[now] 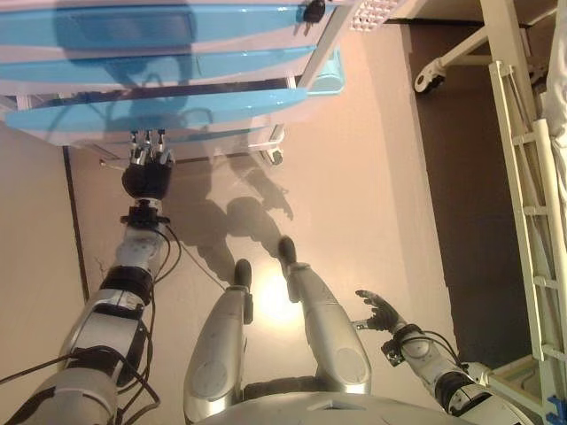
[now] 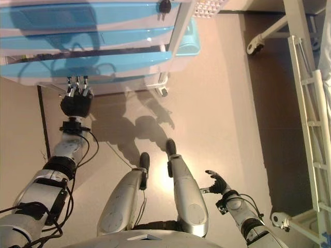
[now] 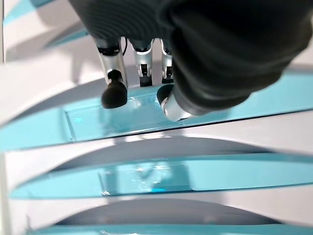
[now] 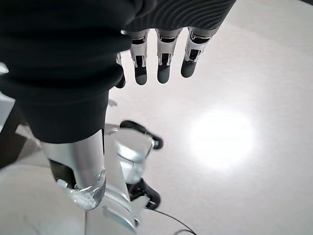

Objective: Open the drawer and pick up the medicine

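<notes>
A white cabinet with three pale blue drawer fronts stands at the top of the eye views. Its lowest drawer [image 1: 195, 108] juts a little further out than the two above, with a dark gap over it. My left hand [image 1: 147, 177] reaches up to that drawer, its straight fingers [image 3: 113, 93] touching the blue front [image 3: 234, 117] at its lip. My right hand [image 1: 383, 312] hangs low at the right, over the floor, with its fingers [image 4: 161, 63] relaxed and holding nothing. No medicine shows in any view.
A caster [image 1: 275, 157] sits under the cabinet's right corner, and black keys hang from its front. A white bed frame with a railed side [image 1: 532, 177] and a wheel [image 1: 429, 81] stands on the darker floor at right.
</notes>
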You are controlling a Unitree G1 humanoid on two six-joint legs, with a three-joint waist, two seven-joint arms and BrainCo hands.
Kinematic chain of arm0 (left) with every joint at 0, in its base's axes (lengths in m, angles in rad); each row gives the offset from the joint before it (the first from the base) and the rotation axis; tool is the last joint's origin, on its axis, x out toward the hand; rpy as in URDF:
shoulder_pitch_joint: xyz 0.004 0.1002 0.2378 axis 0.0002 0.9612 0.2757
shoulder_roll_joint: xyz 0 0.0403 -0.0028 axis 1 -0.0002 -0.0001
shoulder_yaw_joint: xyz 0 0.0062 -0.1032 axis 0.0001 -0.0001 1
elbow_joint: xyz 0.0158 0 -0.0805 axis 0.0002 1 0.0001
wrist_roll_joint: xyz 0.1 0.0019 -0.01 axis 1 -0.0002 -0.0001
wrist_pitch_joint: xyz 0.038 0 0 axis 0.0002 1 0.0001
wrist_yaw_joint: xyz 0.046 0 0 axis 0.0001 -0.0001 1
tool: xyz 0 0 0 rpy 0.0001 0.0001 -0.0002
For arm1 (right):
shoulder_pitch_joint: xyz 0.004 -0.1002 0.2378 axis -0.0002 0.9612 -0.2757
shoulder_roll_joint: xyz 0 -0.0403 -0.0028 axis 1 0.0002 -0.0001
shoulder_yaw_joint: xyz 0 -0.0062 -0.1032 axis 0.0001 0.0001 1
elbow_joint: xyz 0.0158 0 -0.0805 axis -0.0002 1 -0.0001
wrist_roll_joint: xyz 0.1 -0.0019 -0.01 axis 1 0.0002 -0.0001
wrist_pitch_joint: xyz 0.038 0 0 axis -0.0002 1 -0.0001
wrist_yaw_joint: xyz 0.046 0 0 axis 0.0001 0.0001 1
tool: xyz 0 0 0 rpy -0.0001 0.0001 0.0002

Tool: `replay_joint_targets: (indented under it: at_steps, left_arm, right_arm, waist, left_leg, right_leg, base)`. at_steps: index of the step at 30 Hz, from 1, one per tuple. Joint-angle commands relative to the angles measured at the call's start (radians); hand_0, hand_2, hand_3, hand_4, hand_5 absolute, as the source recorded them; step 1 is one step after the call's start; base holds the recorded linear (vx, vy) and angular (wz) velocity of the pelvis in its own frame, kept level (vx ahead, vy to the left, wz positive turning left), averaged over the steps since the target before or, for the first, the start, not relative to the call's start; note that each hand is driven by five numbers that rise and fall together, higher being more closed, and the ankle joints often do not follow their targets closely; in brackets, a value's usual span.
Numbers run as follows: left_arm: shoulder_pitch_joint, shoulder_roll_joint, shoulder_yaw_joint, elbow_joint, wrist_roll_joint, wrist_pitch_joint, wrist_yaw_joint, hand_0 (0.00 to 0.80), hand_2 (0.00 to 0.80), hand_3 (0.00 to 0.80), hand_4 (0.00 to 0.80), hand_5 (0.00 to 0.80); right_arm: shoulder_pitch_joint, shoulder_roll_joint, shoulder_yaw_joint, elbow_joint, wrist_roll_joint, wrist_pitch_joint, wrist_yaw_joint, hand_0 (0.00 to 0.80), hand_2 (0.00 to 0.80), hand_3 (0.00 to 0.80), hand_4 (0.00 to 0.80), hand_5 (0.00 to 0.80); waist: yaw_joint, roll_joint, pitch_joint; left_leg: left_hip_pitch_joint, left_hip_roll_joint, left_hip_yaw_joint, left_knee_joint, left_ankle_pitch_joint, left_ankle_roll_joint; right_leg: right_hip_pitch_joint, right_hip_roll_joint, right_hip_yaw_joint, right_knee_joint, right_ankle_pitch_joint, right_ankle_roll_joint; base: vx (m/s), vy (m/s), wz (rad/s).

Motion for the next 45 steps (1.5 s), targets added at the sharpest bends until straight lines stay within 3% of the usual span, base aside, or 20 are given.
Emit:
replay_joint_targets:
  at_steps: [1, 4, 6, 11, 15, 19, 20, 26, 33, 45]
  left_arm:
    - [-0.016, -0.110, 0.104, -0.403, -0.035, 0.081, -0.521, 0.800, 0.800, 0.800, 0.800, 0.800]
    - [0.172, -0.254, 0.125, -0.334, -0.035, 0.146, -0.582, 0.800, 0.800, 0.800, 0.800, 0.800]
    - [0.250, -0.295, 0.136, -0.264, -0.016, 0.177, -0.606, 0.800, 0.800, 0.800, 0.800, 0.800]
    - [0.426, -0.309, 0.206, -0.030, -0.012, 0.313, -0.667, 0.800, 0.800, 0.800, 0.800, 0.800]
    - [0.523, -0.316, 0.287, 0.135, 0.018, 0.361, -0.573, 0.800, 0.800, 0.800, 0.800, 0.800]
    - [0.573, -0.327, 0.344, 0.228, 0.073, 0.351, -0.406, 0.800, 0.800, 0.800, 0.800, 0.800]
    - [0.596, -0.335, 0.376, 0.274, 0.117, 0.349, -0.317, 0.800, 0.800, 0.800, 0.800, 0.800]
    - [0.656, -0.336, 0.454, 0.404, 0.262, 0.312, -0.110, 0.800, 0.800, 0.800, 0.800, 0.800]
    - [0.657, -0.326, 0.477, 0.454, 0.409, 0.279, -0.103, 0.800, 0.800, 0.800, 0.800, 0.800]
    - [0.647, -0.347, 0.426, 0.402, 0.431, 0.192, -0.071, 0.800, 0.800, 0.800, 0.800, 0.800]
  right_arm:
    - [0.068, -0.032, -0.014, -0.014, -0.077, -0.007, -0.009, 0.000, 0.000, 0.000, 0.000, 0.000]
    - [0.087, -0.007, -0.058, 0.003, -0.132, -0.007, -0.019, 0.000, 0.000, 0.000, 0.000, 0.000]
    - [0.091, 0.000, -0.088, 0.009, -0.154, -0.008, -0.020, 0.000, 0.000, 0.000, 0.000, 0.000]
    - [0.101, -0.012, -0.179, 0.033, -0.213, -0.032, 0.005, 0.000, 0.000, 0.000, 0.000, 0.000]
    - [0.117, -0.027, -0.241, 0.079, -0.247, -0.079, 0.024, 0.000, 0.000, 0.000, 0.000, 0.000]
    - [0.128, -0.023, -0.275, 0.102, -0.261, -0.103, 0.033, 0.000, 0.000, 0.000, 0.000, 0.000]
    - [0.132, -0.021, -0.294, 0.118, -0.263, -0.118, 0.037, 0.000, 0.000, 0.000, 0.000, 0.000]
    - [0.129, -0.023, -0.349, 0.168, -0.256, -0.154, 0.045, 0.000, 0.000, 0.000, 0.000, 0.000]
    - [0.124, -0.026, -0.383, 0.228, -0.257, -0.174, 0.027, 0.000, 0.000, 0.000, 0.000, 0.000]
    - [0.119, -0.029, -0.403, 0.248, -0.233, -0.196, 0.028, 0.000, 0.000, 0.000, 0.000, 0.000]
  waist:
    - [0.042, 0.096, -0.132]
    - [0.073, 0.119, -0.151]
    - [0.088, 0.132, -0.158]
    - [0.120, 0.141, -0.186]
    - [0.140, 0.141, -0.217]
    - [0.157, 0.141, -0.239]
    - [0.168, 0.141, -0.247]
    - [0.197, 0.154, -0.264]
    - [0.216, 0.165, -0.294]
    - [0.213, 0.170, -0.328]
  left_leg:
    - [-0.070, 0.005, -0.090, -0.036, 0.029, -0.047]
    - [-0.035, 0.002, -0.117, -0.065, 0.044, -0.052]
    - [-0.009, 0.003, -0.128, -0.081, 0.049, -0.056]
    - [0.065, 0.011, -0.148, -0.135, 0.065, -0.077]
    - [0.118, 0.011, -0.162, -0.190, 0.077, -0.091]
    - [0.145, 0.007, -0.174, -0.231, 0.088, -0.097]
    - [0.155, 0.004, -0.183, -0.249, 0.092, -0.098]
    - [0.171, -0.007, -0.212, -0.285, 0.108, -0.096]
    - [0.186, -0.012, -0.234, -0.332, 0.132, -0.102]
    - [0.209, -0.006, -0.218, -0.367, 0.141, -0.094]
  right_leg:
    - [0.091, 0.034, -0.065, -0.018, -0.087, -0.016]
    - [0.126, 0.017, -0.097, -0.019, -0.100, -0.018]
    - [0.156, 0.007, -0.119, -0.025, -0.108, -0.019]
    - [0.252, -0.013, -0.179, -0.091, -0.107, -0.019]
    - [0.320, -0.016, -0.212, -0.155, -0.103, -0.013]
    - [0.355, -0.017, -0.235, -0.193, -0.103, -0.008]
    - [0.371, -0.018, -0.247, -0.210, -0.106, -0.007]
    - [0.400, -0.020, -0.286, -0.241, -0.109, -0.010]
    - [0.423, -0.022, -0.318, -0.280, -0.095, -0.006]
    - [0.431, -0.019, -0.317, -0.300, -0.081, -0.003]
  base:
    - [-0.043, -0.022, -0.34]
    - [-0.035, -0.035, 0.13]
    - [-0.034, -0.064, 0.46]
    - [-0.023, -0.078, 0.43]
    - [0.011, -0.076, 0.24]
    - [0.005, -0.078, 0.32]
    - [-0.009, -0.104, 0.28]
    - [-0.030, -0.077, 0.37]
    - [-0.022, -0.038, 0.19]
    - [0.006, -0.012, 0.07]
